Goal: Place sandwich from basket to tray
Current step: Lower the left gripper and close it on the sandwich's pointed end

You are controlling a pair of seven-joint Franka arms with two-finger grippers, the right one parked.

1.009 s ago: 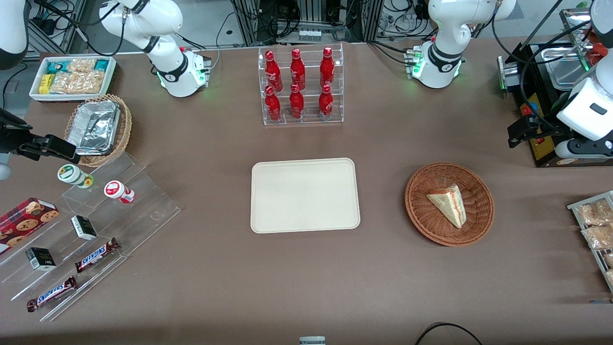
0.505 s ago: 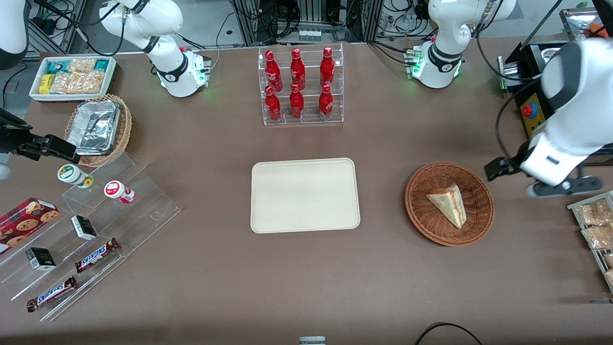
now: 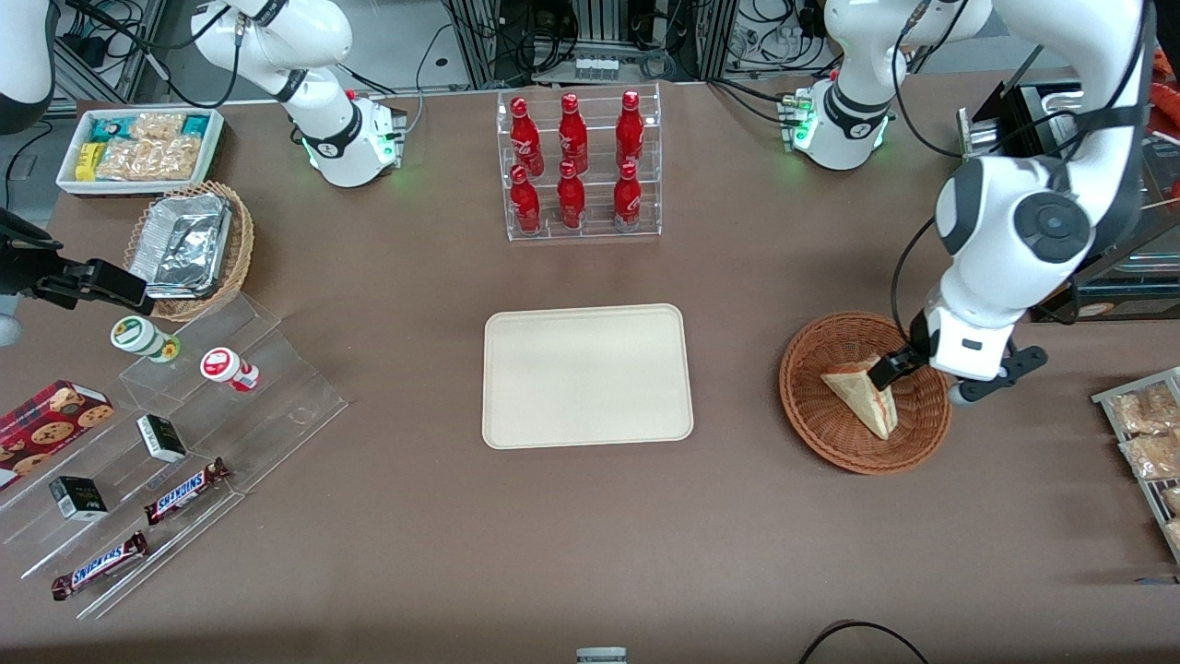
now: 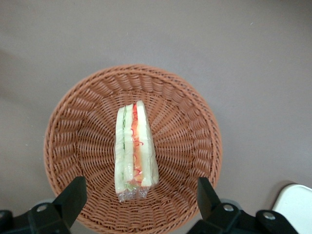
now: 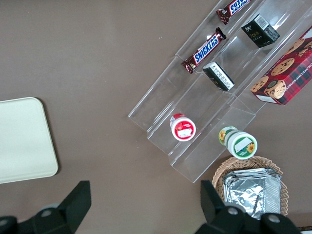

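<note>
The sandwich (image 3: 862, 395) is lying untouched in the basket (image 3: 820, 426), so nothing is transferred yet. The end effector (image 3: 922, 373) is hovering above it, fingers (image 4: 73, 195) spread wide, gripping nothing. Grasping, lifting and carrying to the tray (image 3: 586, 375) are all remaining.

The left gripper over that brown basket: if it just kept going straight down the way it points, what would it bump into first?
Most likely the sandwich. The gripper hangs open above the basket, fingers either side of the wedge. How much height is left is hard to judge.
</note>
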